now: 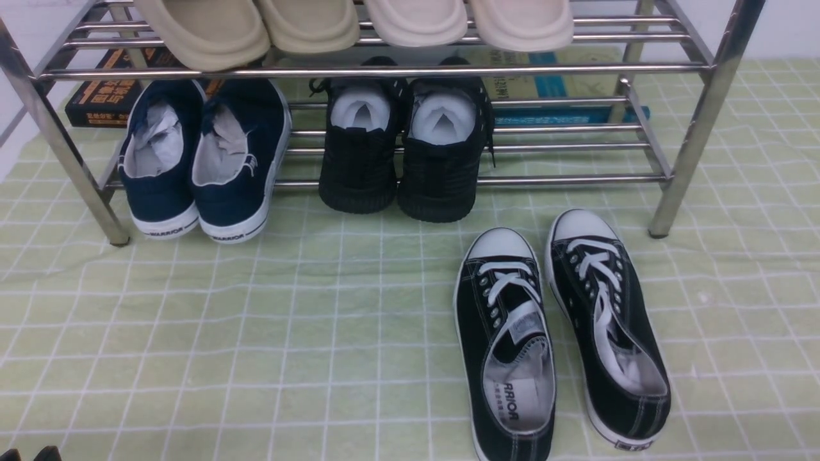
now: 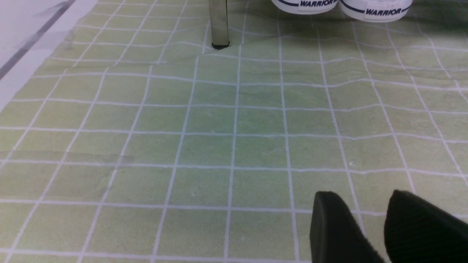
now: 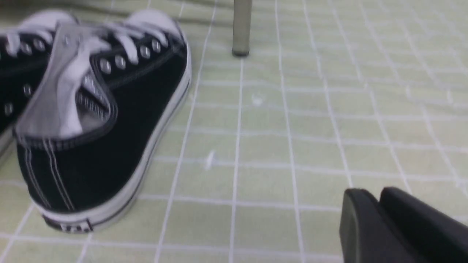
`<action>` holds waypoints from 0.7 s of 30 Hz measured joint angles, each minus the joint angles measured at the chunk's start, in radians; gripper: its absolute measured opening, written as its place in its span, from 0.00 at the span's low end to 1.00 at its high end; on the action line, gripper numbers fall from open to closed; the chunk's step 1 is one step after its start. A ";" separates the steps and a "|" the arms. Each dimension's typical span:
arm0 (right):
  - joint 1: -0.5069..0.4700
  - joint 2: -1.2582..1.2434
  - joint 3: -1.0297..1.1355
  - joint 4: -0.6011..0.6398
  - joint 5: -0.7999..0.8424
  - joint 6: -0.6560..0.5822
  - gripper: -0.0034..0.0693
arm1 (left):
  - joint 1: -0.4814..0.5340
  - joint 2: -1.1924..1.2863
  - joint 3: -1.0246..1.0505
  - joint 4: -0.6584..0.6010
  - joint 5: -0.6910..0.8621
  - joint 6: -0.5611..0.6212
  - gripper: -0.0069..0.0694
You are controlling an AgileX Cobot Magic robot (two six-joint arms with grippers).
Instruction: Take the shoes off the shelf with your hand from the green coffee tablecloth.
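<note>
The shoes (image 1: 560, 333) lie side by side on the cloth (image 1: 256, 333), off the rack (image 1: 679, 147). Left end effector (image 2: 369, 219) slightly parted, empty; right end effector (image 3: 380, 219) nearly closed, empty.

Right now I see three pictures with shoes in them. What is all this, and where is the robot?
The robot has two arms, and it took these pictures itself. The front view looks forward from between its arms. There a shiny shelf holds blue shoes, black mesh shoes and pale slippers. The black-and-white shoes lie in front on the green tablecloth. The other two pictures come from cameras on the wrists. The black shapes at their edges are each arm's end effector: the left end effector slightly open, the right end effector nearly closed. Neither holds anything.
</note>
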 joint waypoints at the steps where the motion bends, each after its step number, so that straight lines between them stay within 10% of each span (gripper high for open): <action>1: 0.000 0.000 0.001 0.003 -0.003 0.000 0.18 | 0.000 0.000 0.000 0.000 0.000 0.000 0.41; 21: 0.028 0.000 -0.002 -0.011 0.029 0.000 0.21 | 0.000 0.000 0.000 0.000 0.000 0.000 0.41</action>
